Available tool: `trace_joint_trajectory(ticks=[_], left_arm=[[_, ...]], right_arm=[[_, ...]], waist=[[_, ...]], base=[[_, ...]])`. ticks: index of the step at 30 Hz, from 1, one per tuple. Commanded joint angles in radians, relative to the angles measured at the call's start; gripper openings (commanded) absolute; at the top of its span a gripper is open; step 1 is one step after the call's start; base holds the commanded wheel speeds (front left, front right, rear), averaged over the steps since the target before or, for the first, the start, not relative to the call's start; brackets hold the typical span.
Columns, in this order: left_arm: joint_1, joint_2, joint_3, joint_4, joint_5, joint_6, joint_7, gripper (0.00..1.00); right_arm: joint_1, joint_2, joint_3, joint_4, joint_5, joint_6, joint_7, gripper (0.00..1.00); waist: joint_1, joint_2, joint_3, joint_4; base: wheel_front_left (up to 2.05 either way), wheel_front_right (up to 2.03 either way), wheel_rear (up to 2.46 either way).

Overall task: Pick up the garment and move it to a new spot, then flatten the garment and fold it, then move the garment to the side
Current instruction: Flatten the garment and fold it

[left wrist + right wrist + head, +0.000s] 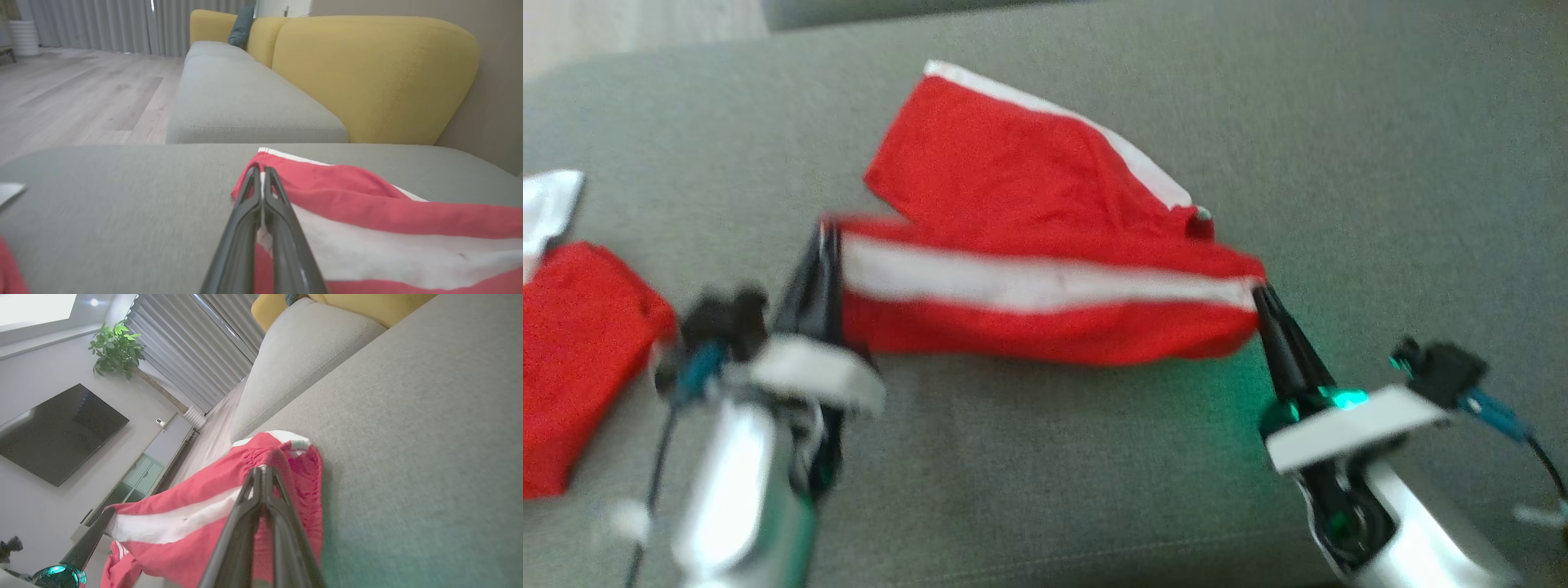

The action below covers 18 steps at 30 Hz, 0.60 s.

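The garment [1013, 188], a red mesh jersey with white panels, lies partly folded on the grey sofa cushion [1380, 163]. Its near edge, a red band with a white stripe [1045, 282], is stretched and lifted between both grippers. My left gripper [823, 237] is shut on the band's left end, seen close in the left wrist view [261, 171]. My right gripper [1260, 290] is shut on the right end, with cloth bunched around the fingertips in the right wrist view [263, 471]. The chest lettering is hidden.
Another red and white cloth [572, 343] lies at the cushion's left edge. A yellow sofa backrest [367, 73] rises behind the seat, with wooden floor [81, 90] beyond. A wall television [57, 433] and a plant [116, 351] stand across the room.
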Motion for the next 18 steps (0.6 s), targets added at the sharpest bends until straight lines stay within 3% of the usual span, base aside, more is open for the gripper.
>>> trace_joint_trajectory(ticks=[1, 11, 18], left_arm=[[-0.095, 0.036, 0.028, 0.005, 0.030, -0.013, -0.005, 0.00], [-0.520, 0.127, -0.036, 0.311, 0.119, -0.056, -0.005, 0.00], [-0.664, 0.144, -0.030, 0.401, 0.127, -0.053, -0.005, 0.00]], right_arm=[[-0.049, 0.020, 0.002, -0.019, -0.019, 0.007, -0.006, 0.00], [-0.189, 0.201, -0.103, 0.043, -0.126, 0.007, -0.006, 0.00], [-0.233, 0.227, -0.115, 0.006, -0.160, 0.007, -0.006, 0.00]], waist=[[0.0001, 0.0000, 0.062, -0.031], [0.0001, 0.0000, 0.209, -0.075], [0.0001, 0.0000, 0.273, -0.094]], base=[[0.00, 0.00, 0.00], [0.00, 0.00, 0.00], [0.00, 0.00, 0.00]])
